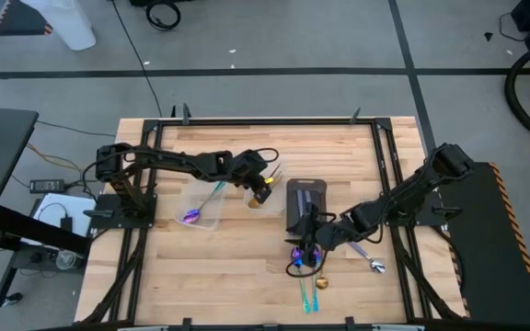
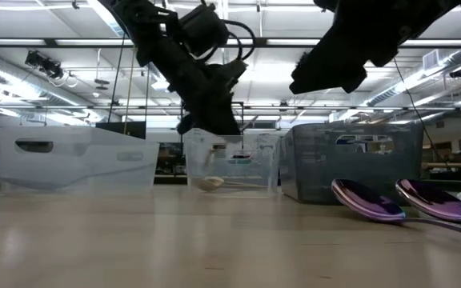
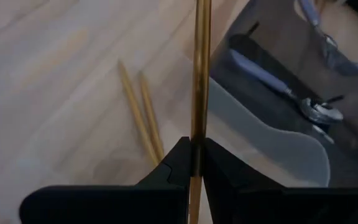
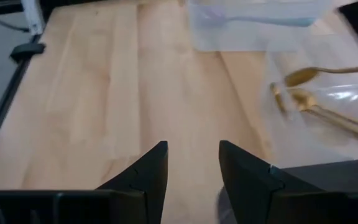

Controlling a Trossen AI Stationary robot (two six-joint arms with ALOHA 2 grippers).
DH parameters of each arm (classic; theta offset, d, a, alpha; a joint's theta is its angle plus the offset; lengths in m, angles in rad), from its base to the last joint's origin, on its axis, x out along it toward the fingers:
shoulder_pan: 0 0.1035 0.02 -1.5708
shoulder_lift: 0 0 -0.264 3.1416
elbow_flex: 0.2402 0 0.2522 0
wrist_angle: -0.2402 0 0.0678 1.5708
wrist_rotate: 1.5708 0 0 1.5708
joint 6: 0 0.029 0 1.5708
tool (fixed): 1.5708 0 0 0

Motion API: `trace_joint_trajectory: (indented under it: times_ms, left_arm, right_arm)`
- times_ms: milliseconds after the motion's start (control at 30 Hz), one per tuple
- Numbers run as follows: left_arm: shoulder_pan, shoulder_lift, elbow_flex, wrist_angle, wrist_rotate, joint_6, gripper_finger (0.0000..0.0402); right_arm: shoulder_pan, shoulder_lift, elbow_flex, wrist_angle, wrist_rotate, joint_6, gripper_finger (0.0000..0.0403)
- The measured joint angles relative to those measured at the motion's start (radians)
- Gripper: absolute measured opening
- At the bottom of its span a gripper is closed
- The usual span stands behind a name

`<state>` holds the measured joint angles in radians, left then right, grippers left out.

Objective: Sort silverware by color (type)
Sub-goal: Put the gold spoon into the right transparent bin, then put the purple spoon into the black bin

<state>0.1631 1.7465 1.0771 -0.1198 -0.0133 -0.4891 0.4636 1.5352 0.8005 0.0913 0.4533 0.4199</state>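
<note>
Here the left gripper (image 3: pixel 194 163) clenches a gold spoon (image 3: pixel 201 74) above the clear tub (image 1: pixel 263 188); the right gripper (image 4: pixel 192 163) hangs released above the purple spoons (image 2: pixel 368 202).

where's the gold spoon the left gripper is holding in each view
high view: gold spoon at the left gripper, mid-table.
low view: hidden; only the clear tub below that gripper.
left wrist view: upright gold handle clamped between the fingers.
right wrist view: cannot tell.
Shared landmark: clear tub.
</note>
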Motion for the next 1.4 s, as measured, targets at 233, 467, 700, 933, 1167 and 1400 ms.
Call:
trace_joint_trajectory:
  times_ms: [233,467,700,933,1167,1400]
  left_arm:
    - [0.0,0.016,0.002,-0.013,0.009,-0.023,0.0036]
    - [0.0,0.016,0.002,-0.034,0.011,-0.05,0.0064]
    - [0.0,0.008,0.002,-0.044,0.012,-0.021,0.0129]
    - [-0.027,-0.022,0.063,-0.048,0.009,0.086,0.0143]
    - [-0.097,-0.022,0.135,-0.05,0.009,0.202,0.0144]
    - [-0.167,-0.022,0.184,-0.047,0.009,0.266,0.0144]
  right_arm:
    - [0.04,-0.007,0.0,-0.049,-0.036,0.001,0.0153]
    - [0.077,-0.008,0.0,-0.135,-0.043,0.085,0.0153]
    - [0.09,-0.008,0.0,-0.231,-0.094,0.199,0.0153]
    - [0.093,-0.009,0.0,-0.343,-0.203,0.257,0.0153]
    - [0.108,-0.009,0.0,-0.438,-0.275,0.227,0.0153]
    - [0.111,-0.009,0.0,-0.575,-0.302,0.336,0.0153]
